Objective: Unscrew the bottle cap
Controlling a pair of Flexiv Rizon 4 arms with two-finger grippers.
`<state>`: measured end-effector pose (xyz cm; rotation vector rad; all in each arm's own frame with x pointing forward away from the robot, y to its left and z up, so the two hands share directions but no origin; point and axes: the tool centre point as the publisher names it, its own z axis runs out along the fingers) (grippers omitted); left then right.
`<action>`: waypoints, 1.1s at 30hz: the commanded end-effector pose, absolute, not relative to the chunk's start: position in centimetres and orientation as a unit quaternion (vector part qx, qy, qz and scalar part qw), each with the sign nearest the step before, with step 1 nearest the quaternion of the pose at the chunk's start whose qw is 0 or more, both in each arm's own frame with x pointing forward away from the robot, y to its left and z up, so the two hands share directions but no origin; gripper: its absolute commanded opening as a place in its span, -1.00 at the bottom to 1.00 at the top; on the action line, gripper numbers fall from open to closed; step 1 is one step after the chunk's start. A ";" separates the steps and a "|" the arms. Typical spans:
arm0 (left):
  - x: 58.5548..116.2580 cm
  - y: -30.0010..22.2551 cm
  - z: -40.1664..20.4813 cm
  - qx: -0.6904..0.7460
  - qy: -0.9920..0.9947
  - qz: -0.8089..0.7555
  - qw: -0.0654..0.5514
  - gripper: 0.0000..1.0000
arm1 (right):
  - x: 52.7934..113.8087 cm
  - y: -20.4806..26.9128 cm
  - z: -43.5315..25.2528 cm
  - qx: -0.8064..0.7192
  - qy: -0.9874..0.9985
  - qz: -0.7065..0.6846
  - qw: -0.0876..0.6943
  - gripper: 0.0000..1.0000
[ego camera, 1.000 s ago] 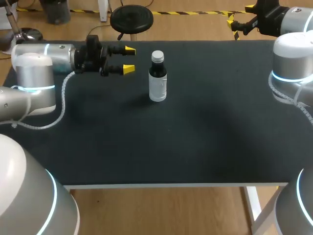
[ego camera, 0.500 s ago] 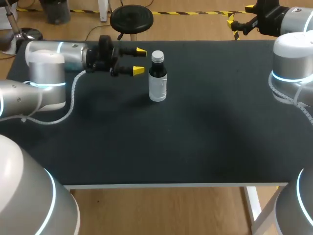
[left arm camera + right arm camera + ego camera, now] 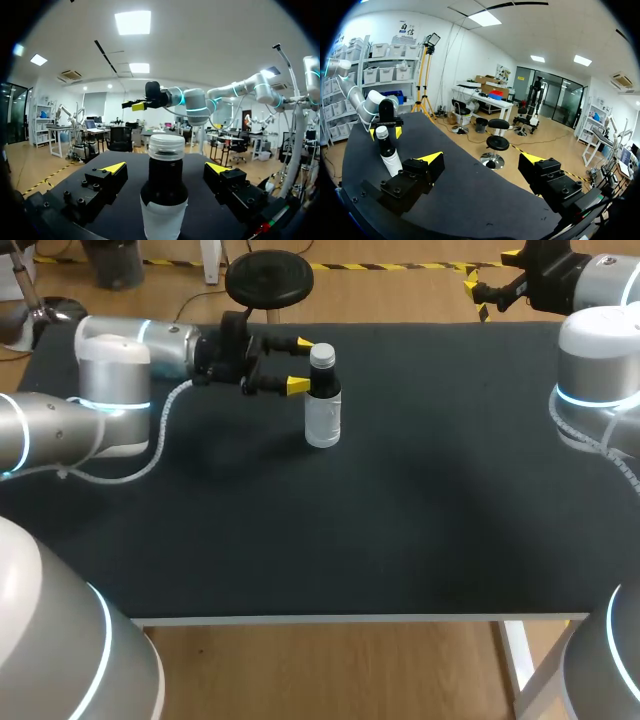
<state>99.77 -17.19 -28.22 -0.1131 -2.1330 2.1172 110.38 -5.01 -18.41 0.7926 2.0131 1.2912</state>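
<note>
My left arm has moved in across the bench [image 3: 420, 530] over the last second, bringing my left end effector [image 3: 300, 364] from well short of the bottle [image 3: 322, 415] to right at it. My right arm has not shifted.

By count there is one bottle, one cap [image 3: 322, 355] on it, and two end effectors, both mine.

The left end effector is spread wide. The bottle stands upright between its two yellow-tipped fingers [image 3: 114, 168], with the cap above the height of the tips. In the left wrist view there is a gap on either side, so neither finger touches it.

My right end effector [image 3: 482, 159] also has its fingers wide apart and holds nothing. It hangs at the bench's far edge (just past it, by the head view), well apart from the bottle, which stands far ahead of it and off to its left finger's side.
</note>
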 end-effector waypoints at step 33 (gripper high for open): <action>99.6 -20.2 -28.8 -0.066 -0.703 0.701 0.100 1.00 | 110.4 -5.0 -18.4 0.300 0.761 0.487 0.305 1.00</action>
